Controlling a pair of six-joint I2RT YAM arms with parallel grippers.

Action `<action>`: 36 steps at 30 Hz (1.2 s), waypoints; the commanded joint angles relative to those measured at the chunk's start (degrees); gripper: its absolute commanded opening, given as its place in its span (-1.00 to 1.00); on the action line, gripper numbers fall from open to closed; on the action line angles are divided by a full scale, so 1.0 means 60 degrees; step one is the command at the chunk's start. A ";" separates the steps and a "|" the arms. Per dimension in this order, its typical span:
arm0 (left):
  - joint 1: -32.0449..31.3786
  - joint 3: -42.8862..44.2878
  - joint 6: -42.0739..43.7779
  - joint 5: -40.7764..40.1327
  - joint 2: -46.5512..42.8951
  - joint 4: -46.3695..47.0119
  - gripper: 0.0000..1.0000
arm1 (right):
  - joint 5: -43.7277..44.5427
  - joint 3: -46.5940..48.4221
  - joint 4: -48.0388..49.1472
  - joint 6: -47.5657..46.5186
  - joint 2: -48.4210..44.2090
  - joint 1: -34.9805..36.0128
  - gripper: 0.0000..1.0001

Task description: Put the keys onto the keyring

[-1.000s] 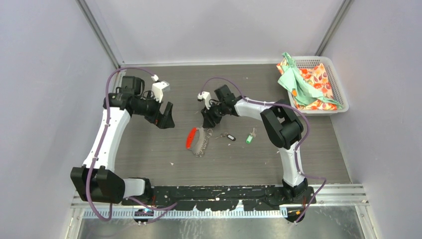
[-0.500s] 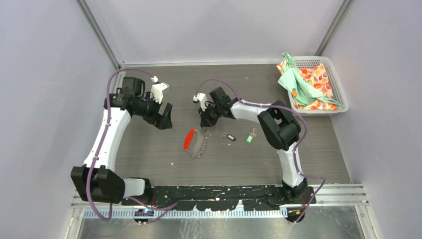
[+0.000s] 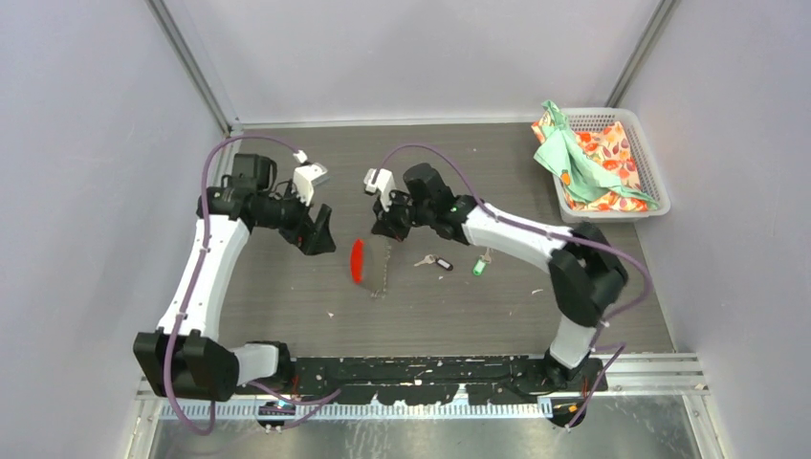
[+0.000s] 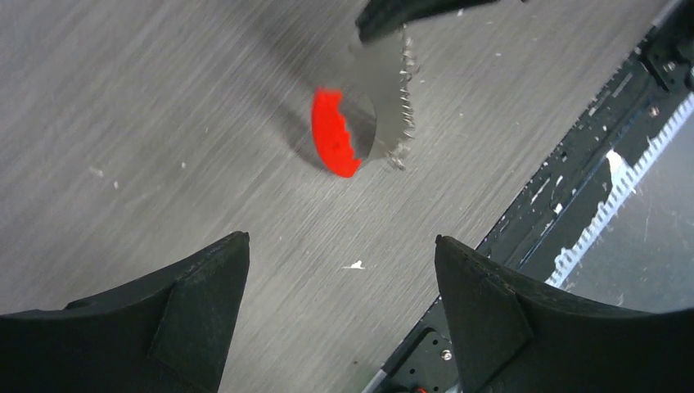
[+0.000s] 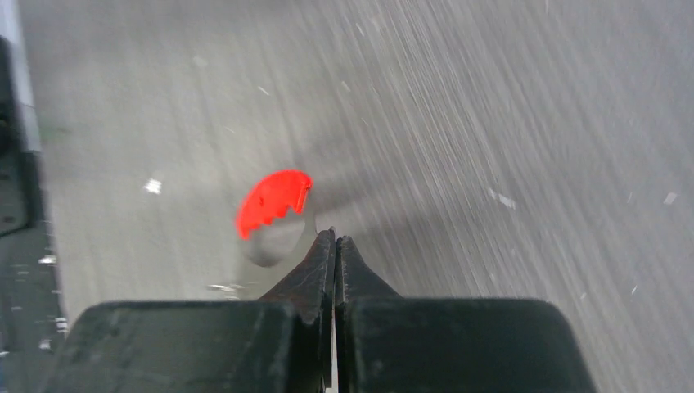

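Observation:
The keyring (image 3: 385, 266), a grey chain loop with a red tab (image 3: 357, 260), hangs from my right gripper (image 3: 387, 232), whose jaws are pressed shut on the top of the loop. From the right wrist, the red tab (image 5: 272, 201) sits just beyond the shut gripper (image 5: 335, 237). Two keys lie on the table to the right: one with a black tag (image 3: 443, 263) and one with a green tag (image 3: 478, 268). My left gripper (image 3: 321, 232) stands open a little left of the keyring. The left wrist view shows the keyring (image 4: 385, 123) ahead of the open left gripper (image 4: 341, 240).
A white basket (image 3: 653, 172) with green and flowered cloth (image 3: 574, 158) stands at the back right. The black base rail (image 3: 421, 371) runs along the near edge. Grey walls close in on both sides.
My right gripper has shut on the keyring and pulled it left and up, away from the keys. The red tab now stands upright. My left gripper has stayed in place.

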 commanded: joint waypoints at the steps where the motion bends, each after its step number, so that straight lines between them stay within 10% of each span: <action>1: 0.0044 0.0101 0.1454 0.1964 -0.1222 -0.0247 0.70 | 0.0472 -0.0702 0.1396 0.0261 -0.2189 0.0942 -0.99; 11: 0.0027 0.0329 0.4317 0.4097 -0.3608 -0.1465 0.22 | 0.1311 -0.0968 0.1919 0.0342 -0.4409 0.2759 -0.99; 36: 0.0034 0.0083 0.3674 0.4290 -0.5652 -0.1764 -0.34 | 0.2097 -0.0151 0.1894 -0.0244 -0.5080 0.4792 -0.99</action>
